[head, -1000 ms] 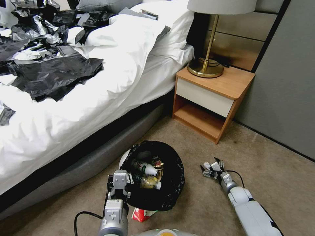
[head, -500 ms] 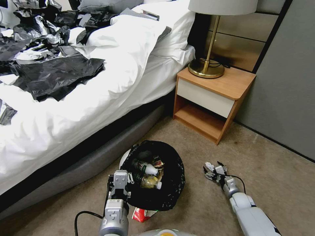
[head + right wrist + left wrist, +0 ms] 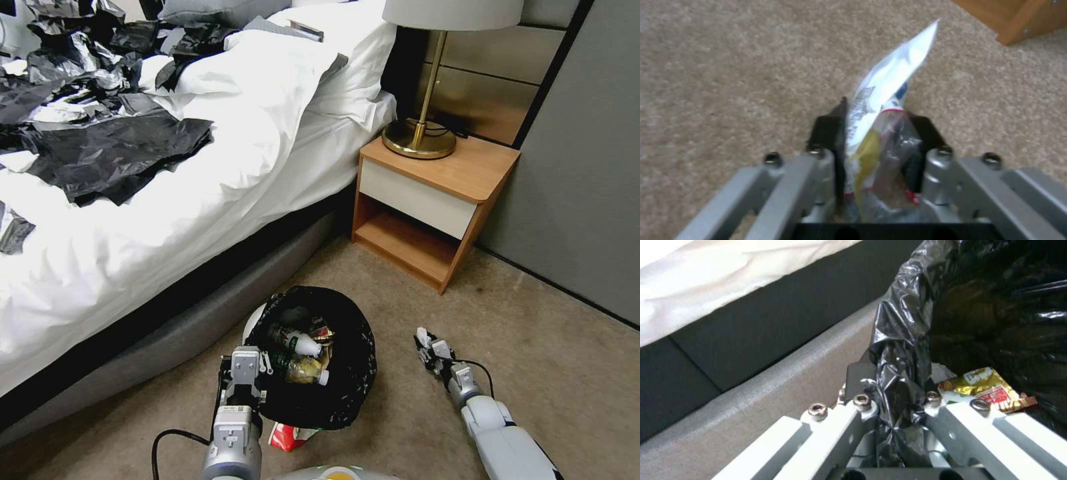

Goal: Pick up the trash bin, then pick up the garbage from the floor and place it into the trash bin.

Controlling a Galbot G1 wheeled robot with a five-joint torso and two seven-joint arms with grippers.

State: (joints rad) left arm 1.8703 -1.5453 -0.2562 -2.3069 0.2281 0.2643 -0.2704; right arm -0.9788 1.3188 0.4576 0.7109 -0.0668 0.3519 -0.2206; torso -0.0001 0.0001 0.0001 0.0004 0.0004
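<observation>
The trash bin (image 3: 348, 390), white with a black liner, is low over the floor (image 3: 533, 347) beside the bed. My left gripper (image 3: 245, 373) is shut on its left rim; in the left wrist view the gripper (image 3: 900, 396) pinches the liner (image 3: 902, 340) between its fingers. Garbage lies inside: small green-labelled bottles (image 3: 295, 343) and a yellow wrapper (image 3: 985, 388). To the bin's right, my right gripper (image 3: 427, 347) hangs just above the carpet, shut on a white and clear plastic wrapper (image 3: 889, 100). A red-white packet (image 3: 288, 437) lies on the floor by the bin's near side.
The bed's grey base (image 3: 200, 327) runs close along the bin's left. A wooden nightstand (image 3: 433, 193) with a brass lamp (image 3: 419, 137) stands ahead, and a dark wall (image 3: 587, 167) is to the right. Bare carpet spreads between the nightstand and my right arm.
My right gripper's fingers have closed on the wrapper and the wrist has turned and drawn slightly back. The left gripper and bin have not moved.
</observation>
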